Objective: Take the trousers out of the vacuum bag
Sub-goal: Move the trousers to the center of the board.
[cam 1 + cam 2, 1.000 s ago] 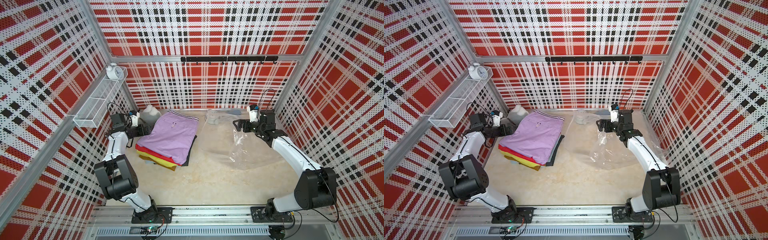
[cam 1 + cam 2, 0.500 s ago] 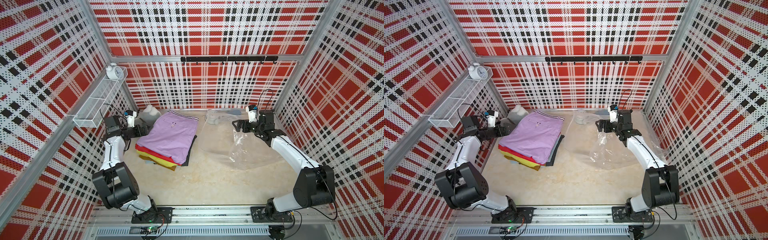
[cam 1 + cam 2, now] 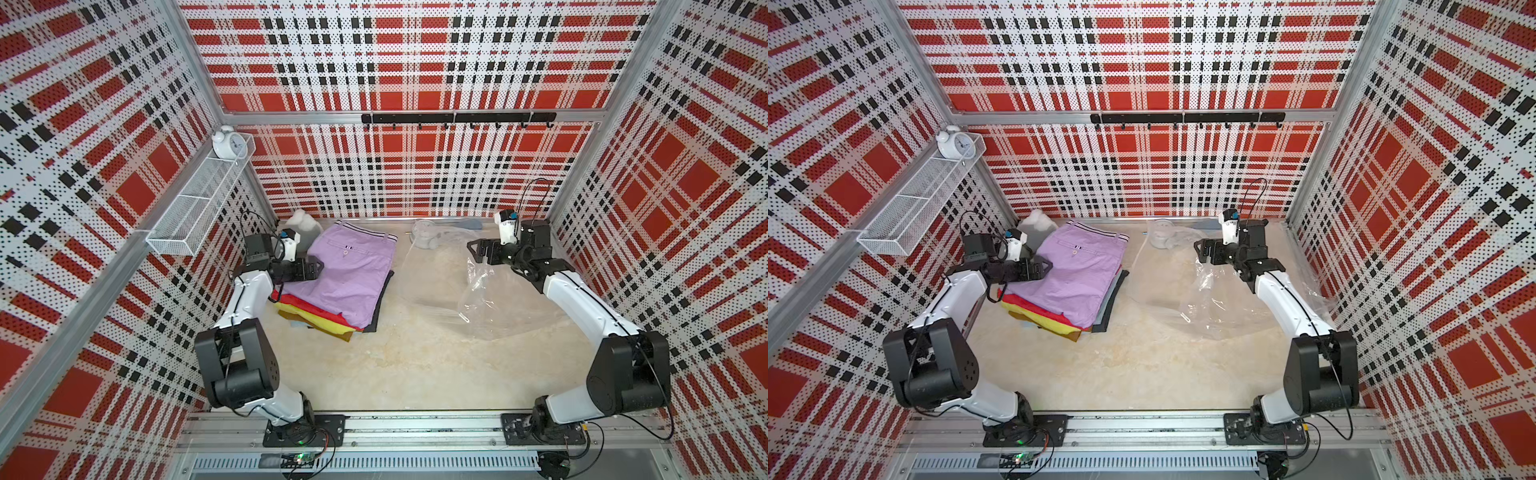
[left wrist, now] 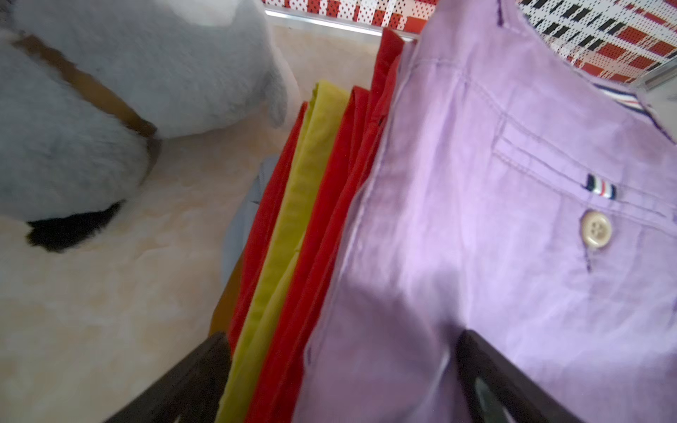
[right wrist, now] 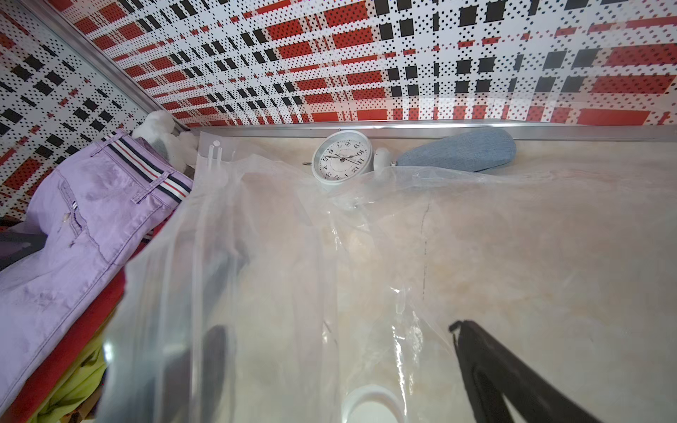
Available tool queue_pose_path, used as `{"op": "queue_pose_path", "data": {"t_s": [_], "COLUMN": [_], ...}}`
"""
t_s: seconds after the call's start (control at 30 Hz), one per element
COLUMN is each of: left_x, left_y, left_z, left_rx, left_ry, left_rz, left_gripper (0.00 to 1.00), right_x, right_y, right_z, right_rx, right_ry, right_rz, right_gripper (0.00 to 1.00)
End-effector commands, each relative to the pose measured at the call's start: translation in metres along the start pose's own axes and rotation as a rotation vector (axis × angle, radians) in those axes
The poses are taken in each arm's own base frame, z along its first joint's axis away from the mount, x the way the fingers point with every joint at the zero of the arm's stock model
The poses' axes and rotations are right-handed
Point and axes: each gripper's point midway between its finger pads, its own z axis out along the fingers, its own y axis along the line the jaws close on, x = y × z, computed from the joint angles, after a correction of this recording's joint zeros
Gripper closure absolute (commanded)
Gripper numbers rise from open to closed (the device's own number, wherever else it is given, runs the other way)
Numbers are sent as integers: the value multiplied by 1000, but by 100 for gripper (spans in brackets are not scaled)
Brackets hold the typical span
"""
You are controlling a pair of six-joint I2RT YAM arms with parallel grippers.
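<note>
A robot test booth, lab-style. Perforated wall panels (image 3: 395, 62) printed in red, black and white plaid sit in an aluminium frame (image 3: 291, 118). A left arm (image 3: 245, 299) and a right arm (image 3: 582, 302) are bolted to a metal rail (image 3: 415, 430) along a beige tabletop (image 3: 415, 374). Homely touches: a wire shelf (image 3: 195, 208) with an alarm clock (image 3: 227, 143), a hook rail (image 3: 457, 118), folded trousers (image 3: 349, 270).
</note>
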Motion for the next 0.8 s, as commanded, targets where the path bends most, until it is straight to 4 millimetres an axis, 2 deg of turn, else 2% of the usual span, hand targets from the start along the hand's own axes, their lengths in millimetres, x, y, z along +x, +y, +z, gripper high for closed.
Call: {"op": "queue_pose_path", "data": {"t_s": [0.0,0.1,0.23,0.33,0.57,0.77], "left_x": [47,56,50,42,40,51], "left_y": [-2,-14,-32,-42,-70,-119], "left_z": [37,52,62,67,70,72], "left_rx": [-9,1,10,27,66,136], "left_ry": [174,217,198,153,87,69], "left_rz": [-46,-39,-63,-136,-233,-197], "left_gripper": [2,1,2,2,2,2], "right_x": [-10,-9,-7,-8,-8,-12], "right_y": [-1,-2,-2,-5,-10,-16], "right_z": [-5,-7,-8,-10,-15,-21], "right_rx": [5,8,15,28,67,102], "right_ry": [-33,-36,-36,-36,-36,-46], "right_rz": [-13,-12,-11,-9,-17,-19], "right_gripper": [0,0,0,0,0,0]}}
